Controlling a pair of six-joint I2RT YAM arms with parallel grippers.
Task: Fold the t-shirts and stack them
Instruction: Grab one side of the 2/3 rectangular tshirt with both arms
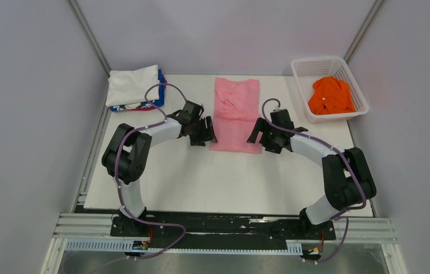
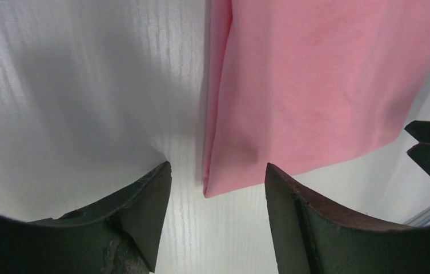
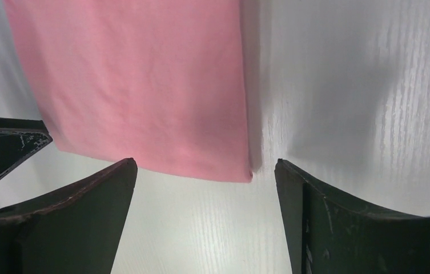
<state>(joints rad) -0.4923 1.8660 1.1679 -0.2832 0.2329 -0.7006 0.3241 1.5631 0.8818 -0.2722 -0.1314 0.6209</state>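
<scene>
Left jaws spread wide, empty, straddling near-left corner of light pink cloth t-shirt [image 1: 235,117]. Right jaws even wider, empty, at near-right corner. Shirt folded into narrow strip at middle of white table [image 1: 201,177], long axis near-to-far, straight edge toward arm bases, bunched folds at far end. Far left: folded white t-shirt [image 1: 132,84] atop folded blue/red t-shirt [image 1: 159,91]. Far right: orange t-shirt [image 1: 331,96] inside white plastic mesh basket [image 1: 306,68].
</scene>
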